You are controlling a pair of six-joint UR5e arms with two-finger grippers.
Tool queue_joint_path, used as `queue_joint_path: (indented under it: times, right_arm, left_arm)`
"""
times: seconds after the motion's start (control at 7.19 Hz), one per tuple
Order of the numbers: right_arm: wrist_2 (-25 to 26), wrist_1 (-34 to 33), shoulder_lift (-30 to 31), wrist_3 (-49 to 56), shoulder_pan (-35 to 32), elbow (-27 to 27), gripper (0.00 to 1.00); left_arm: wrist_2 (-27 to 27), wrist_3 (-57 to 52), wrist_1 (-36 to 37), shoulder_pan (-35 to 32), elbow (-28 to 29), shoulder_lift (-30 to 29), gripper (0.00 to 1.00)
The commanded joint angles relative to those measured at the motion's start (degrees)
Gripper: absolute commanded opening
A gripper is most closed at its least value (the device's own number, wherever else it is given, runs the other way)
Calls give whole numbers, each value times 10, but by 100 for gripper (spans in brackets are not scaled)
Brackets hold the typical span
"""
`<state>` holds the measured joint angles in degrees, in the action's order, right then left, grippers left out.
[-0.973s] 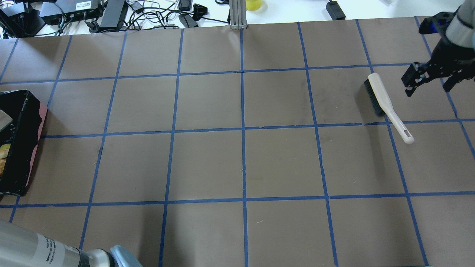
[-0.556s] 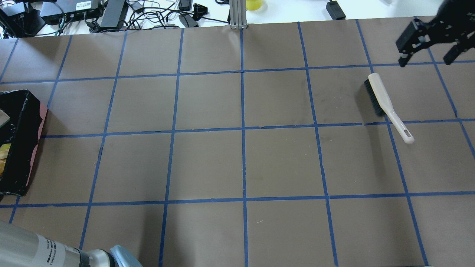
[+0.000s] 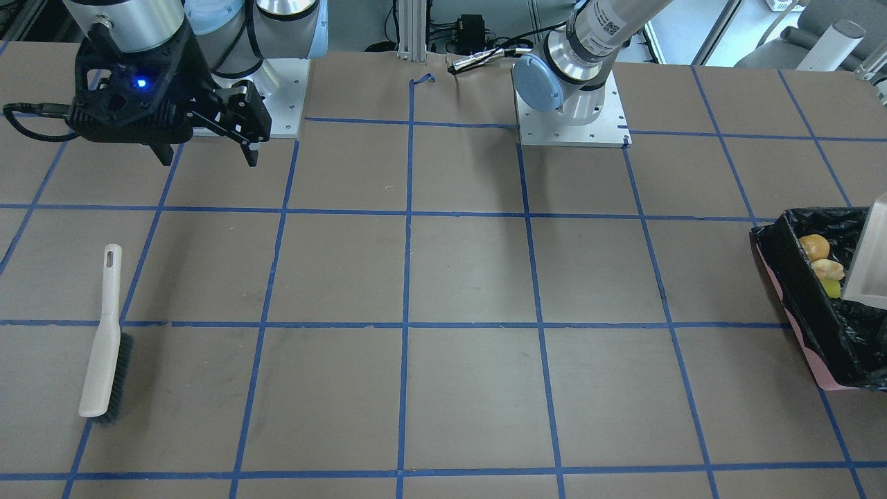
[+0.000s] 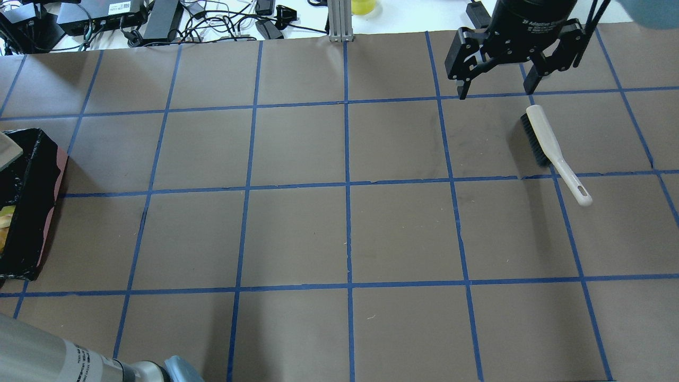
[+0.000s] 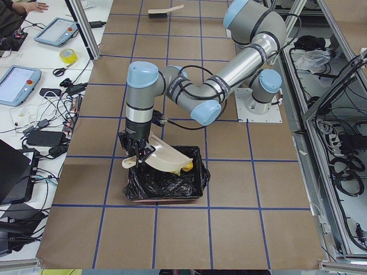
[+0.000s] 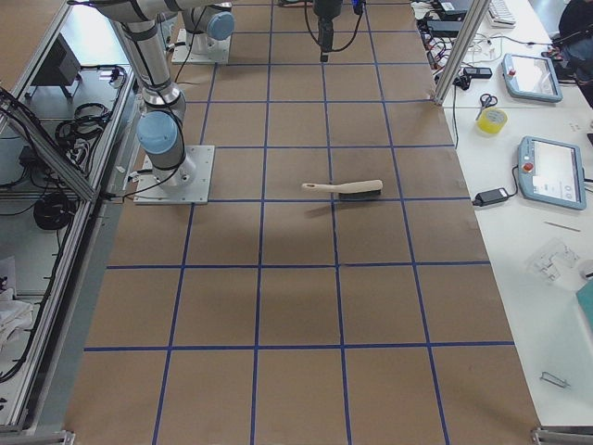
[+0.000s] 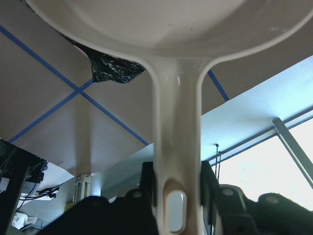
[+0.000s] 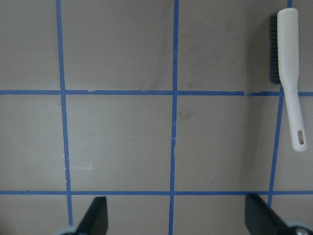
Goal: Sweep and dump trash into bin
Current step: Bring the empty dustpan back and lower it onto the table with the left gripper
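The bin (image 3: 807, 333), pink-sided with a black bag, stands at the table's end on my left; it also shows in the overhead view (image 4: 32, 212) and the left view (image 5: 166, 188). The trash lies inside it: the golden-brown lump (image 3: 815, 246), the cream slice (image 3: 828, 269) and the green sponge (image 3: 833, 289). My left gripper (image 7: 177, 183) is shut on the handle of the beige dustpan (image 7: 171, 29), held tilted over the bin (image 5: 167, 160). My right gripper (image 3: 208, 158) is open and empty, high over the table (image 4: 496, 93), apart from the brush.
The beige brush (image 4: 551, 151) with dark bristles lies on the table on my right side, also seen in the front view (image 3: 104, 333) and the right wrist view (image 8: 288, 73). Cables and boxes (image 4: 132, 18) sit beyond the far edge.
My right gripper has risen and swung from the table's right edge toward the middle, now beyond the brush head. The dustpan's edge over the bin has shifted slightly.
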<state>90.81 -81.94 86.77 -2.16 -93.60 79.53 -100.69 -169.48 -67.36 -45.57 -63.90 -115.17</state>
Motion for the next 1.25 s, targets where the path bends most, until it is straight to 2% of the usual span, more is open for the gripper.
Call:
queue_joint_path:
  times: [0.0, 0.14, 0.42, 0.7, 0.83, 1.11]
  right_arm:
    - [1, -45, 23, 4, 1, 57, 99]
    - [-1, -71, 57, 14, 0, 87, 99]
    - [2, -75, 65, 17, -2, 107, 100]
    - [3, -78, 66, 15, -3, 104, 100]
    - [1, -117, 66, 13, -4, 105, 100]
    - [6, -131, 65, 15, -3, 106, 100]
  left_arm:
    - [26, 122, -126, -27, 51, -8, 0]
    - [44, 191, -156, -42, 50, -8, 0]
    - [81, 314, -190, -84, 30, -27, 0]
    - [102, 406, -183, -132, -2, -44, 0]
    - [117, 453, -182, -158, -6, -61, 0]
    - [118, 525, -135, -215, -19, -100, 0]
